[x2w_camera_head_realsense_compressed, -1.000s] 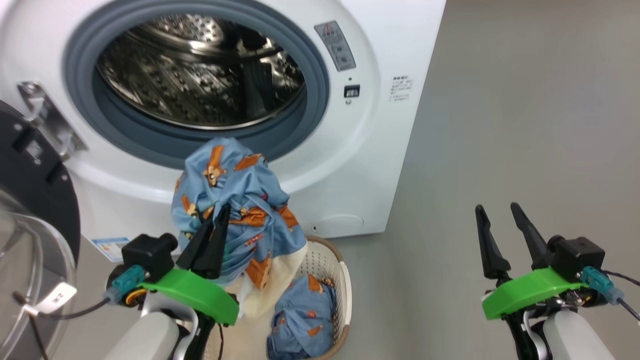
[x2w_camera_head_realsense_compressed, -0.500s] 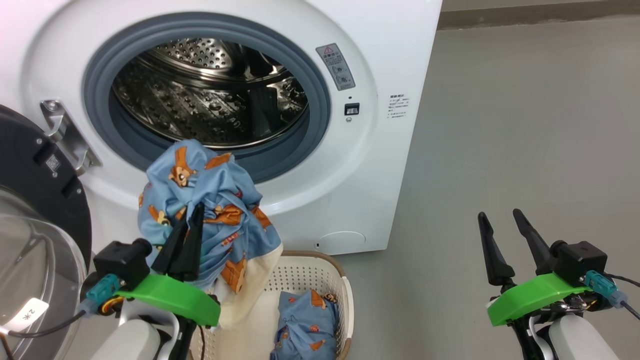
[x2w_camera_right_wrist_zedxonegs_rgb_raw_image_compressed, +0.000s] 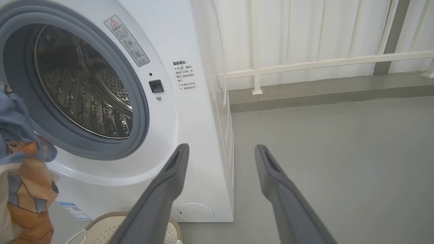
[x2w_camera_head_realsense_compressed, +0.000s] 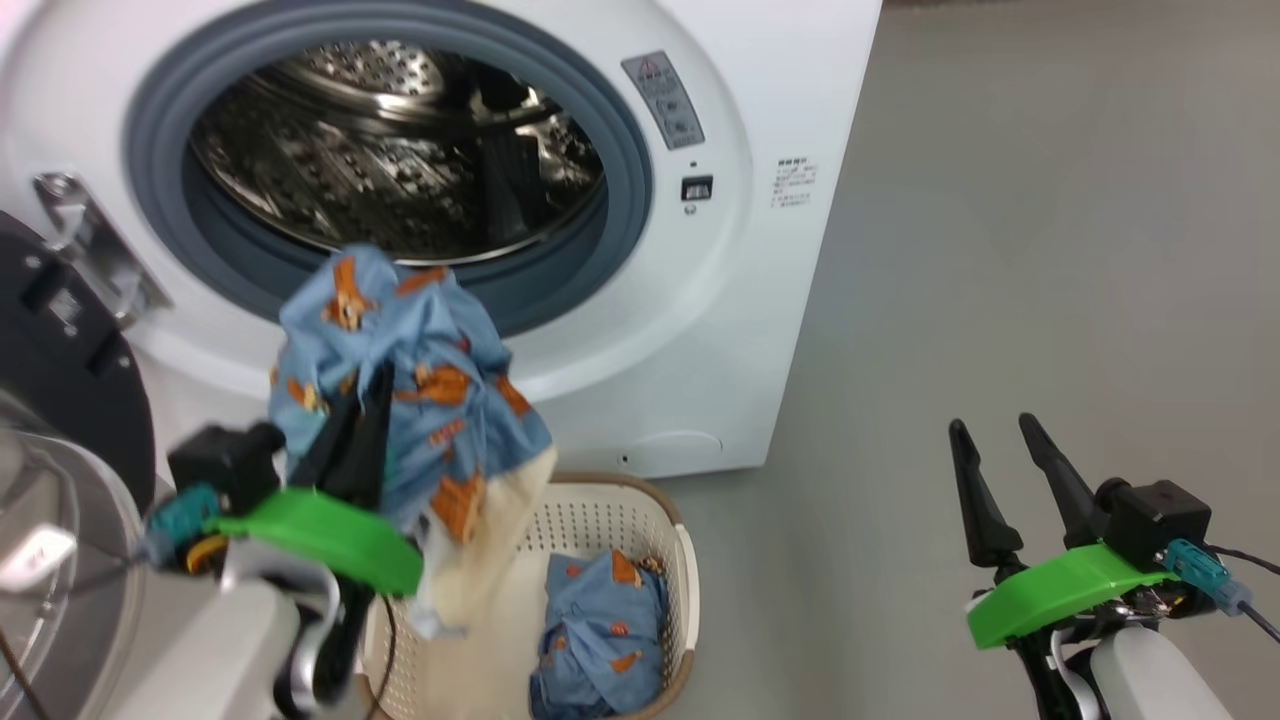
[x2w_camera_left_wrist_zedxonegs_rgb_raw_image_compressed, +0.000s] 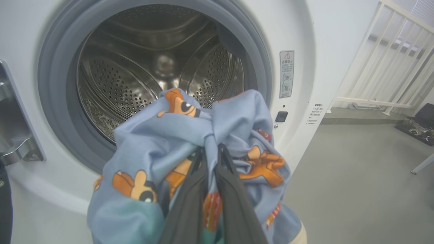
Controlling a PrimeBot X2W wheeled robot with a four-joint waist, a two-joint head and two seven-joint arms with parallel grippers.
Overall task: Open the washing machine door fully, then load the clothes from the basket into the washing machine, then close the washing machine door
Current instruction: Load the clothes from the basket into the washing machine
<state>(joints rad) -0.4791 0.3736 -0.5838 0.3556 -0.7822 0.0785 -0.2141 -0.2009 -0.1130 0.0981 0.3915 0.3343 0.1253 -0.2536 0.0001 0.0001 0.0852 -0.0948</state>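
Observation:
The washing machine (x2w_camera_head_realsense_compressed: 760,300) stands with its steel drum (x2w_camera_head_realsense_compressed: 400,160) exposed. Its door (x2w_camera_head_realsense_compressed: 60,340) is swung out at the left. My left gripper (x2w_camera_head_realsense_compressed: 368,395) is shut on a bunched light blue bear-print garment (x2w_camera_head_realsense_compressed: 420,330), held in front of the lower gasket. A cream cloth (x2w_camera_head_realsense_compressed: 490,540) hangs beneath it over the basket (x2w_camera_head_realsense_compressed: 685,560). In the left wrist view the garment (x2w_camera_left_wrist_zedxonegs_rgb_raw_image_compressed: 162,142) drapes over my left gripper (x2w_camera_left_wrist_zedxonegs_rgb_raw_image_compressed: 210,149), facing the drum (x2w_camera_left_wrist_zedxonegs_rgb_raw_image_compressed: 135,67). More clothes (x2w_camera_head_realsense_compressed: 600,620) lie in the basket. My right gripper (x2w_camera_head_realsense_compressed: 990,425) is open and empty at the lower right.
Bare grey floor (x2w_camera_head_realsense_compressed: 1050,250) stretches to the right of the washer. In the right wrist view my open right gripper (x2w_camera_right_wrist_zedxonegs_rgb_raw_image_compressed: 221,146) points past the washer's front corner (x2w_camera_right_wrist_zedxonegs_rgb_raw_image_compressed: 203,135), and a white railing (x2w_camera_right_wrist_zedxonegs_rgb_raw_image_compressed: 305,64) on a raised step runs behind the floor.
My left gripper has carried the garment up and to the left, closer to the drum opening and further off the basket. The head view has shifted. The right gripper has stayed put.

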